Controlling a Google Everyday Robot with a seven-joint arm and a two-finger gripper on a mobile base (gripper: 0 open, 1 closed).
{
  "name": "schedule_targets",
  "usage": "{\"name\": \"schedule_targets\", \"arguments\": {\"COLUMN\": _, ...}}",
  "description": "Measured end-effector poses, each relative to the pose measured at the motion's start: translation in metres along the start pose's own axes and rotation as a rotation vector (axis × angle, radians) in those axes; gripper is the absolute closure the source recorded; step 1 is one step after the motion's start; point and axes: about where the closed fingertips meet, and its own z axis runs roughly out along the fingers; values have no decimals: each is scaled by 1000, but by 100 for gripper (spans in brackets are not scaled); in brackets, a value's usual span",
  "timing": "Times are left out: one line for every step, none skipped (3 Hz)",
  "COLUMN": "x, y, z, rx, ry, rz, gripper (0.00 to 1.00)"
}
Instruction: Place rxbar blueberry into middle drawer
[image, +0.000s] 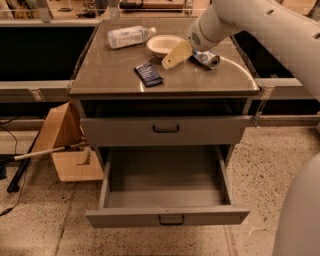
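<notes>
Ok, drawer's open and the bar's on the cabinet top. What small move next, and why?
Probably ease the gripper to the left and down until it is over the snack bar. The bar lies flat on the cabinet top, unheld, while the gripper hangs beside the bowl, to the right of the bar. The lower drawer already stands open, so grasping comes first.
</notes>
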Motion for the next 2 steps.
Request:
{"name": "schedule_targets", "arguments": {"x": -13, "y": 28, "z": -10, "rx": -49, "ry": -13, "rz": -29, "gripper": 0}}
{"name": "schedule_targets", "arguments": {"x": -13, "y": 28, "z": -10, "rx": -49, "ry": -13, "rz": -29, "gripper": 0}}
